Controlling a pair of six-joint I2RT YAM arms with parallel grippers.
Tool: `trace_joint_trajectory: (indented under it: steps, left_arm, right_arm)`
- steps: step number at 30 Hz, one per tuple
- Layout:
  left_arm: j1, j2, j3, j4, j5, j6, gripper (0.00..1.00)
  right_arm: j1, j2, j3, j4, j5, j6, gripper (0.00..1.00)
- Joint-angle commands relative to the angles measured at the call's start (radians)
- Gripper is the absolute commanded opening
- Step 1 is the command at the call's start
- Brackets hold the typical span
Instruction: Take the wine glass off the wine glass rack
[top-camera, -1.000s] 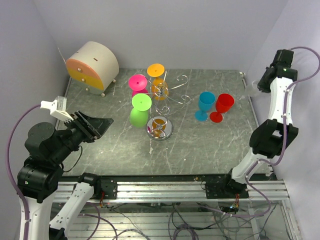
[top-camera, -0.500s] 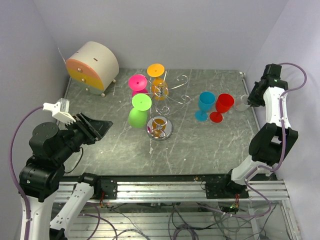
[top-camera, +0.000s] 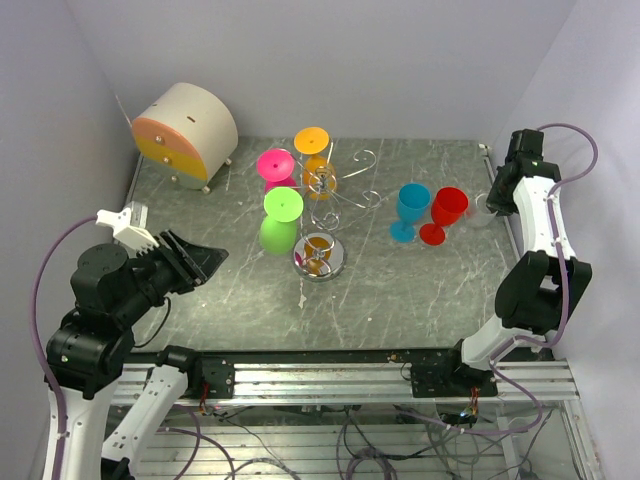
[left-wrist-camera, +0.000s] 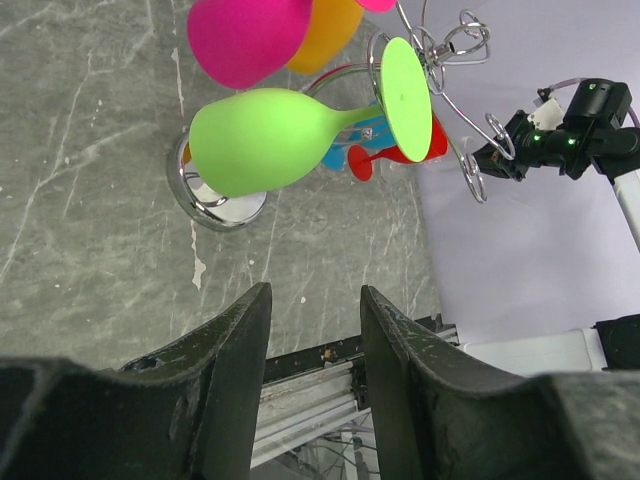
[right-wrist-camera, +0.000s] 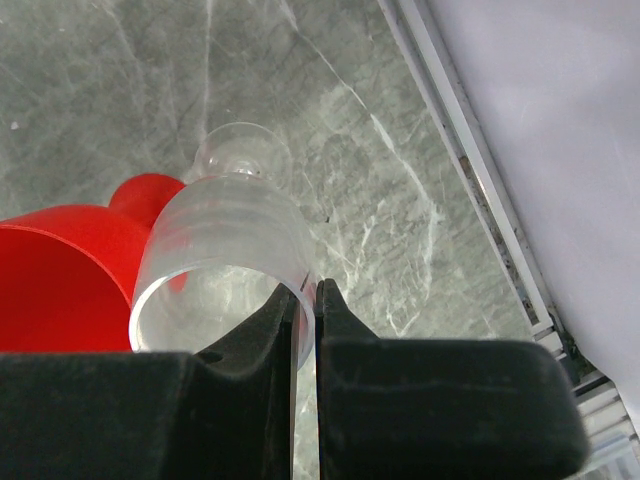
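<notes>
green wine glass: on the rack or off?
On. The green wine glass hangs upside down, foot in a wire arm of the wine glass rack; the open left gripper is apart from it.

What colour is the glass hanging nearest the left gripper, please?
The wine glass is lime green, clearest in the left wrist view.

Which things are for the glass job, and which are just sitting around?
For the job: wine glass rack; green glass, pink glass, orange glass hanging on it; open left gripper; right gripper pinching clear glass.
Just around: blue glass, red glass, round drawer box.
</notes>
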Motion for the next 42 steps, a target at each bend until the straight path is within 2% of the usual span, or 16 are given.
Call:
trace_joint_trajectory:
  steps: [1,14,16,22,33,37,39,42]
  left_arm:
    - [0.002,-0.006,-0.004,-0.006,-0.012,0.000,0.51]
    - [0.002,-0.005,0.027,-0.039,-0.048,0.009,0.52]
    - [0.002,-0.012,0.029,-0.043,-0.056,0.008,0.52]
    - [0.002,-0.026,0.016,-0.050,-0.060,-0.007,0.52]
    - [0.002,0.006,0.060,-0.068,-0.116,0.003,0.52]
    - [0.002,0.029,0.092,-0.078,-0.164,0.028,0.52]
    - [0.002,0.042,0.089,-0.057,-0.168,0.018,0.52]
    - [0.002,0.075,0.056,0.023,-0.122,-0.030,0.52]
  right_arm:
    - [0.002,-0.013,-0.014,0.029,0.046,-0.009,0.00]
    - [0.006,0.046,0.013,0.011,0.057,-0.004,0.04]
    - [0.006,0.050,0.022,0.006,0.051,0.002,0.08]
    - [0.012,0.020,0.031,0.015,0.018,0.001,0.36]
    - [0.055,-0.144,0.114,-0.009,0.034,0.000,0.42]
    - [0.076,-0.203,0.135,-0.001,-0.069,0.004,0.42]
    - [0.087,-0.249,0.120,0.043,-0.248,0.003,0.41]
    - [0.107,-0.329,0.068,0.157,-0.616,0.035,0.40]
